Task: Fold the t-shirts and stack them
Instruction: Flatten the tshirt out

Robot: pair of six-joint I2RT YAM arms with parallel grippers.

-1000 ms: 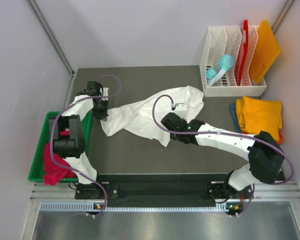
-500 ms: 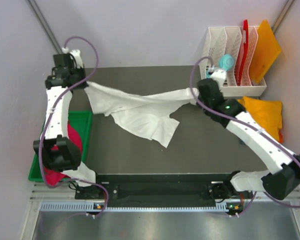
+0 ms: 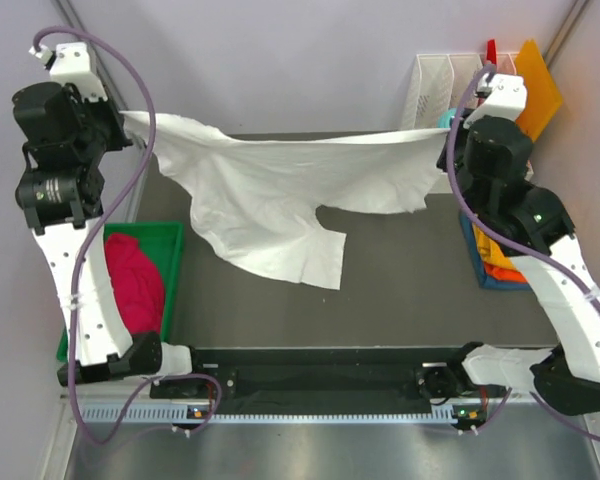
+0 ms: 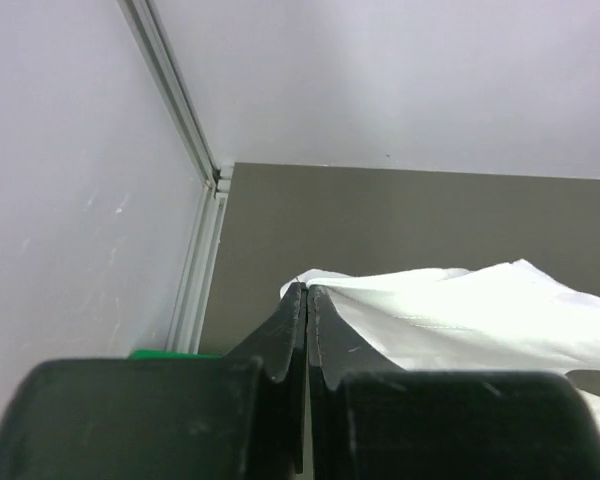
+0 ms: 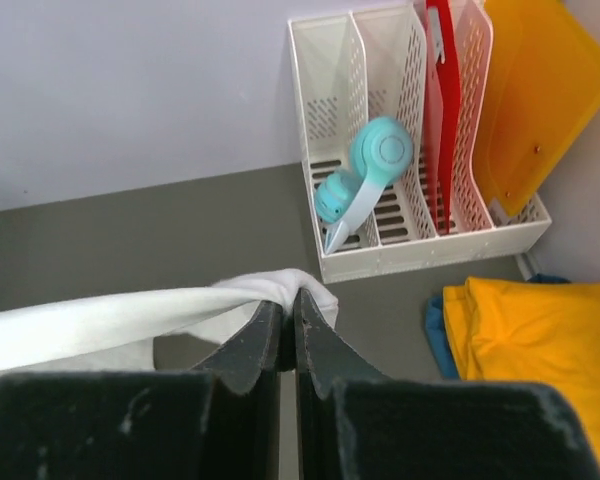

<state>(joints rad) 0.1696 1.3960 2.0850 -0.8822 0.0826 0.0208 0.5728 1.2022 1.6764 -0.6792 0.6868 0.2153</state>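
Holding white shirt [image 3: 270,190] up over table [image 3: 400,280], top edge pulled taut from 10 o'clock to 2 o'clock. Clamped at 10 o'clock end by left gripper [image 4: 306,292], jaws pressed together on cloth edge, up near back-left corner. Clamped at 2 o'clock end by right gripper [image 5: 288,300], jaws likewise clenched on a bunched corner. Sagging loose below that line, lower flap reaching toward table centre; can't tell whether touching surface. At 8 o'clock: crimson shirt [image 3: 135,285] heaped in green bin [image 3: 176,240], just off table edge. At 3 o'clock, partly under right arm: yellow shirt [image 5: 540,350] folded on top of blue shirt [image 5: 435,332]. At 1 o'clock: white rack [image 5: 320,120] with teal gadget [image 5: 368,165] and red board [image 5: 442,90] in slots, orange board [image 5: 525,100] at its 3 o'clock end.
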